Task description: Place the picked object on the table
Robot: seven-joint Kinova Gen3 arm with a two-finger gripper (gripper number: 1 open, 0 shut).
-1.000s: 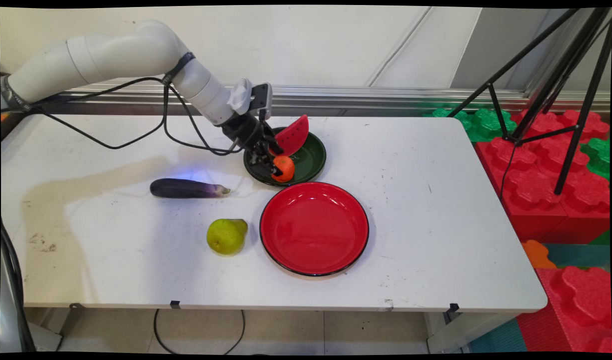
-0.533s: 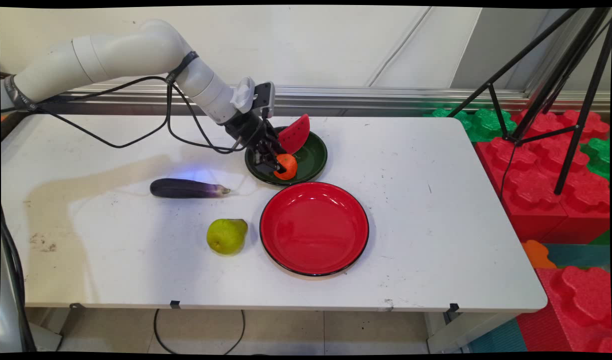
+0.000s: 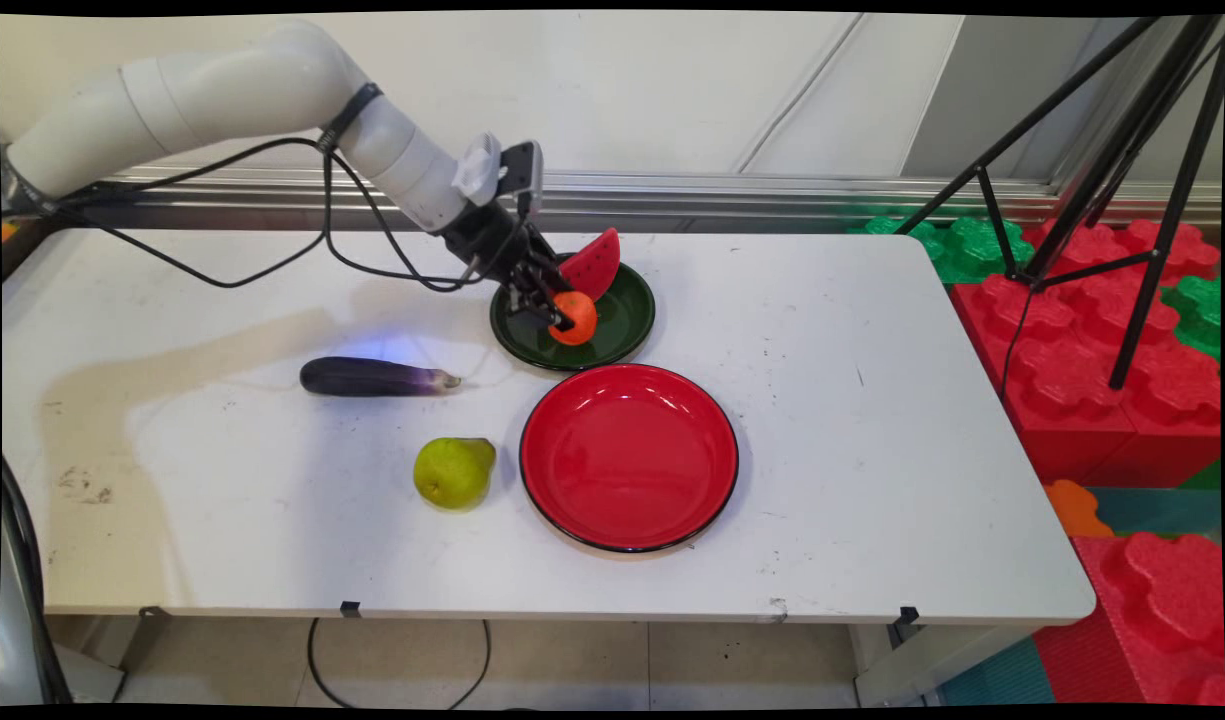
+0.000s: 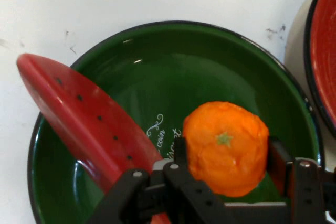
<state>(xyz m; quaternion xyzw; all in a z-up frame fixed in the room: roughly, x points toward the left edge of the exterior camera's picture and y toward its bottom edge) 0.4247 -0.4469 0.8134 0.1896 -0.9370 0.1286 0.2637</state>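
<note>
My gripper (image 3: 562, 318) (image 4: 227, 156) is shut on an orange tangerine (image 3: 575, 318) (image 4: 227, 147) and holds it a little above the dark green plate (image 3: 627, 330) (image 4: 157, 77). A red watermelon slice (image 3: 592, 264) (image 4: 89, 124) leans in the same plate, just left of the tangerine in the hand view. The black fingers (image 4: 279, 161) press on both sides of the fruit.
A red plate (image 3: 629, 457) (image 4: 325, 45) lies in front of the green one. A purple eggplant (image 3: 372, 377) and a green pear (image 3: 454, 471) lie to the left on the white table (image 3: 872, 420). Tripod legs (image 3: 1092, 150) and foam blocks (image 3: 1092, 380) stand at right.
The gripper has risen slightly with the tangerine, lifting it off the green plate's floor. The other things stay put.
</note>
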